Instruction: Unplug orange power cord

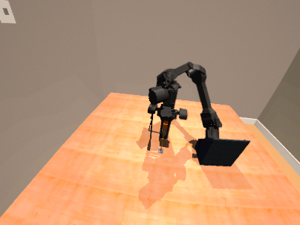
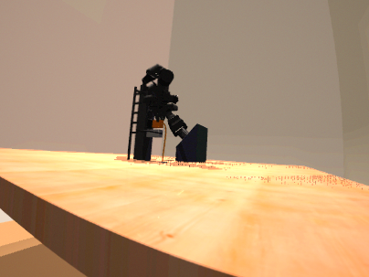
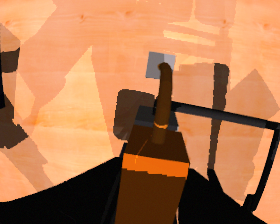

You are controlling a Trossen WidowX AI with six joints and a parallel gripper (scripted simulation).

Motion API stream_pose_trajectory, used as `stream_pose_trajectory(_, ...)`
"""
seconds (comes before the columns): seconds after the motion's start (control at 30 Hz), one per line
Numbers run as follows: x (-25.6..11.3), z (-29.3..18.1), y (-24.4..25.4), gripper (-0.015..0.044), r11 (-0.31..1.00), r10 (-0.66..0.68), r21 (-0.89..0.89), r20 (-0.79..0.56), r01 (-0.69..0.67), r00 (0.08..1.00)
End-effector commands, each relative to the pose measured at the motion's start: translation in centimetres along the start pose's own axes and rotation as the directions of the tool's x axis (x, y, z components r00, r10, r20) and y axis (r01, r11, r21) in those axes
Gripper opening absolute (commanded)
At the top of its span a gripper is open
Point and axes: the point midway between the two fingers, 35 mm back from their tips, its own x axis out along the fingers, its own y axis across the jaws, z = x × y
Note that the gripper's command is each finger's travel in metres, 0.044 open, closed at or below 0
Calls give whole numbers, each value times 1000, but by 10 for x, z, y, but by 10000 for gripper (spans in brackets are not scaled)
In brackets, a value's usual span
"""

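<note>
The orange plug (image 1: 165, 123) (image 2: 157, 123) (image 3: 156, 166) stands directly above the grey power strip (image 2: 154, 133) (image 3: 146, 117) at the dark upright rack. No gap shows between plug and strip. The orange cord (image 2: 164, 140) (image 3: 164, 95) leaves the plug and hangs down to a small grey block (image 1: 160, 151) (image 3: 154, 65) on the table. My gripper (image 3: 152, 173) comes down from above and is shut on the orange plug, with one black finger on each side of it. The fingertips and the strip are largely hidden by the arm in the top view.
The tall dark rack (image 2: 143, 141) stands behind the plug. A ladder-like black frame (image 2: 132, 122) (image 1: 150, 133) stands beside it, with a thin bar (image 3: 225, 115) running close to the strip. The arm's dark blue base (image 1: 223, 153) (image 2: 197, 145) stands to the right.
</note>
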Motion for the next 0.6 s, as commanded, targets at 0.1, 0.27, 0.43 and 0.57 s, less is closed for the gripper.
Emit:
stream_pose_trajectory(0.1, -1, 8, -1, 0, 1000, -2, 2, 1, 2, 1000)
stream_pose_trajectory(0.27, -1, 16, -2, 0, 1000, -2, 1, 2, 2, 1000)
stream_pose_trajectory(0.43, -2, 24, -2, 0, 1000, -2, 1, 2, 2, 1000)
stream_pose_trajectory(0.57, -3, 31, -2, 0, 1000, -2, 0, 2, 2, 1000)
